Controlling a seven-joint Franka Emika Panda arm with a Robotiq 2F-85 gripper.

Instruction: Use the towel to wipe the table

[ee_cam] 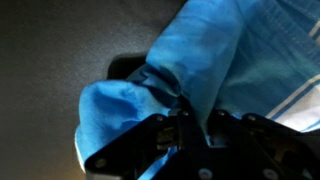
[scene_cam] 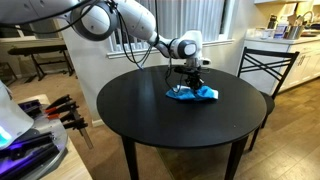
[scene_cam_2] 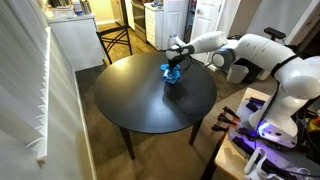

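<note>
A round black table fills the middle of the frame in both exterior views. The blue towel lies crumpled on its top, right of centre in the frame and closer to the far rim than the near one. In an exterior view taken from higher up, the same towel shows as a small blue heap in the upper middle of the frame, inside the table's upper edge.

The white arm reaches in from the upper left of the frame and bends down to the gripper, which points downward right over the towel with its tips in the cloth. In an exterior view the arm comes in from the right side of the frame.

In the wrist view the towel covers the upper right, with dark tabletop on the left. The gripper rises from the bottom edge, and its dark fingers are drawn close together, pinching a bunched fold of the blue cloth between them.

A black chair stands near the table at the right of the frame
</note>
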